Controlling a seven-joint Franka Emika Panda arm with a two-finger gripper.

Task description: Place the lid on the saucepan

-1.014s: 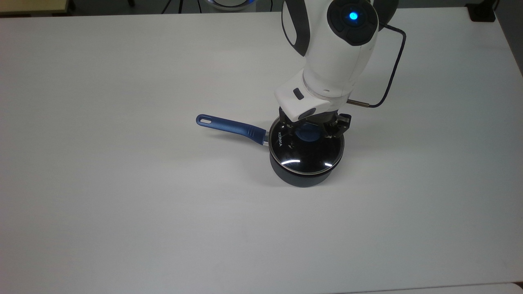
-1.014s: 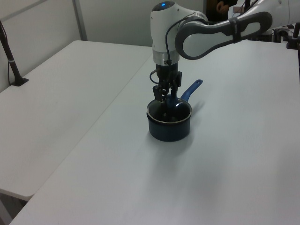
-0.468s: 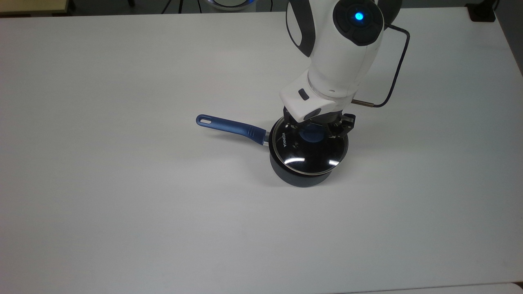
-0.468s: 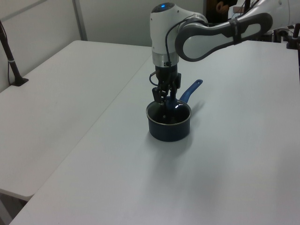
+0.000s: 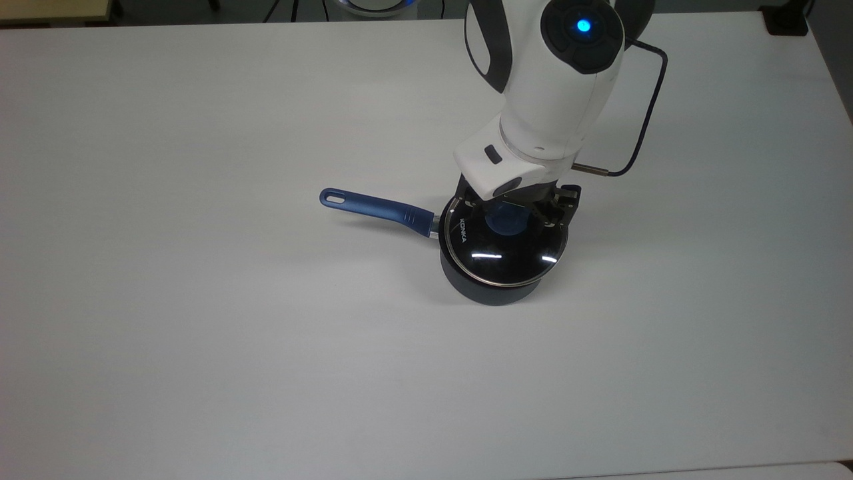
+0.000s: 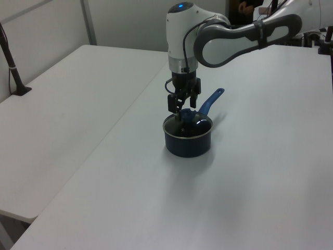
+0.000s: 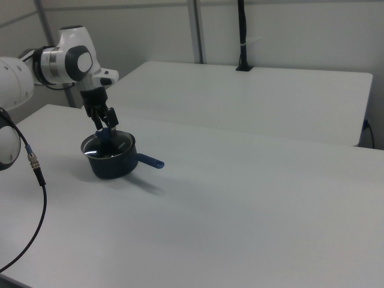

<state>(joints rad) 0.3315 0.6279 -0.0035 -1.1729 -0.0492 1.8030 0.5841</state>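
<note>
So on my screens the saucepan (image 5: 496, 283) sits on the white table (image 5: 200, 300), a bit right of centre in the top view, with its long blue handle (image 5: 376, 209) sticking out toward the top view's left. In the left view the handle (image 6: 210, 101) points to the far right instead, and in the right view it pokes out toward the right view's right.

The lid (image 5: 503, 250) is lying on the saucepan's rim, looks flat and pretty well centred, with the white KONKA lettering on the side nearest the handle. In the left view the lid (image 6: 188, 126) covers the pot's mouth, and it looks the same in the right view (image 7: 108, 146).

The gripper (image 5: 510, 212) hangs straight over the blue knob (image 5: 504, 221), pointing down. Its fingers (image 6: 172, 103) stand on either side of the knob with a gap between them, and in the left view they look spread apart and just above it, not pinching anything. In the right view the gripper (image 7: 107, 123) is right over the knob too.

A dark cable (image 5: 643, 113) loops off the arm's wrist on the top view's right.
</note>
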